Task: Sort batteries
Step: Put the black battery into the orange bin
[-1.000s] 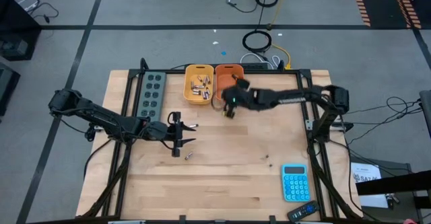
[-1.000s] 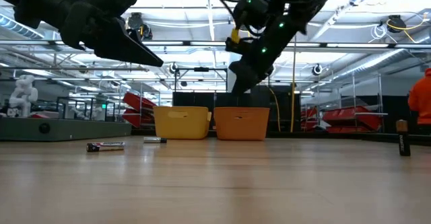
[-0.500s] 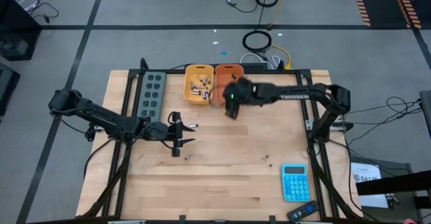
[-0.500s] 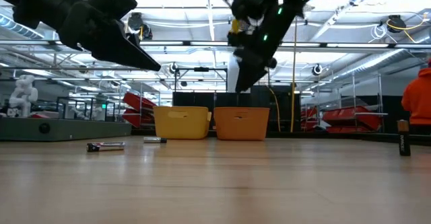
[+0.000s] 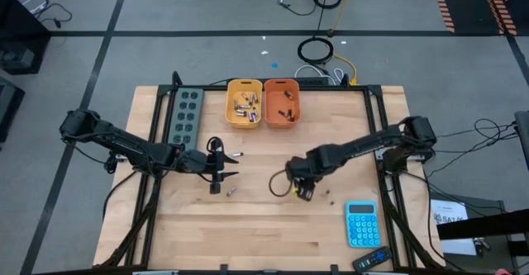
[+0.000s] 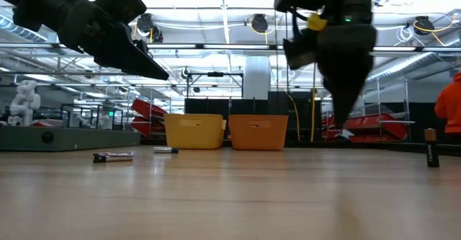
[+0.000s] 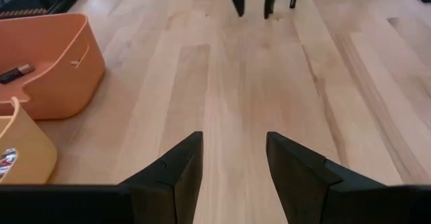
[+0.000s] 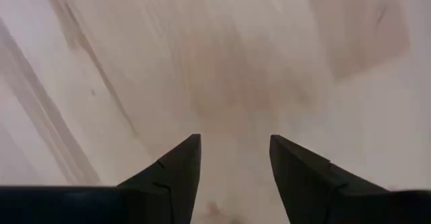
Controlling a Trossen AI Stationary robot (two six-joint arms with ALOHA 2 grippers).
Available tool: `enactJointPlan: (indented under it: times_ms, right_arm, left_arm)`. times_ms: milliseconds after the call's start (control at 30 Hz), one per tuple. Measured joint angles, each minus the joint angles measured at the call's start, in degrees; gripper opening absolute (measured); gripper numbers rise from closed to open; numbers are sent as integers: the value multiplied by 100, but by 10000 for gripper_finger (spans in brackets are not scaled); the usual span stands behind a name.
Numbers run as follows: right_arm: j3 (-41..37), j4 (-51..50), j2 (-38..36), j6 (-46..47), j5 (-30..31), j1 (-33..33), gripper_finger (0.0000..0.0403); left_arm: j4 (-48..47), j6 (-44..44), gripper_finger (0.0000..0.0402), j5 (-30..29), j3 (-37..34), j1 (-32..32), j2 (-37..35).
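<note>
While the right hand point(image 5: 299, 191) hangs spread and empty over bare worktop point(image 5: 264, 225), loose batteries point(image 5: 231, 192) lie beside the waiting, spread left hand point(image 5: 221, 167); others fill the bins point(image 5: 245, 104). Recommend descending squarely, fingers straddling one cell.

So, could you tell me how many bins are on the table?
2: a yellow bin and an orange bin side by side; none looks hidden.
</note>
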Motion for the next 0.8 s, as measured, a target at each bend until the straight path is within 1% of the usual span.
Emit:
enactJointPlan:
  times_ms: [233,400,500,667,800]
  right_arm:
    - [-216,-348,0,1371,-94,355,193]
    - [-223,-961,-2,2227,-156,389,198]
    - [-225,-1236,-2,2278,-358,404,196]
    - [-225,-1219,-2,2272,-601,404,191]
    - [-306,-1169,-2,2286,-676,421,188]
  left_arm:
    - [10,120,173,2,0,0,0]
    - [12,208,173,2,0,0,0]
    - [14,210,173,4,0,0,0]
    - [9,199,173,4,0,0,0]
    - [-22,162,173,4,0,0,0]
